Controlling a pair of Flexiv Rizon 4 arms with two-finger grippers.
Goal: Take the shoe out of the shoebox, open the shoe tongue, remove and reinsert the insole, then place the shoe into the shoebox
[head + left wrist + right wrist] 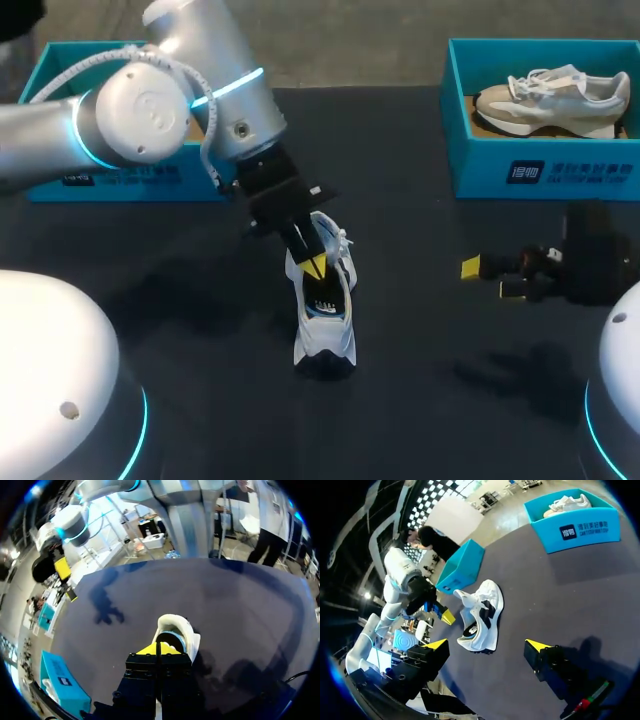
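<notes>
- The white shoe (328,320) is out of the box, upright on its sole mid-table (430,400), toe away from the robot. Out in the open like this, both arms can get at its opening.
- The left gripper (313,262) comes down steeply at the shoe's mouth. In the left wrist view its yellow tips are pressed together right at the collar. The narrow closed tips suit slipping into the shoe or pinching something thin (whether tongue or insole is actually caught between them is hidden, can't tell).
- In the right wrist view the tongue (464,600) stands lifted, away from the laces, so the opening looks exposed. My judgement is that the work is at the tongue/insole step.
- The right gripper (492,279) hangs over bare table, well apart from the shoe to its left. Its fingers are spread wide and hold nothing. It looks parked clear so it doesn't crowd the left arm.
- The left shoebox (45,80) sits at the far left edge, mostly behind the left arm, and its inside is not visible.
- The right shoebox (540,165) at the far right holds a beige shoe (550,100), which nothing is touching.
- Risk: nothing braces the shoe, so it could tip or drag under a pull.
</notes>
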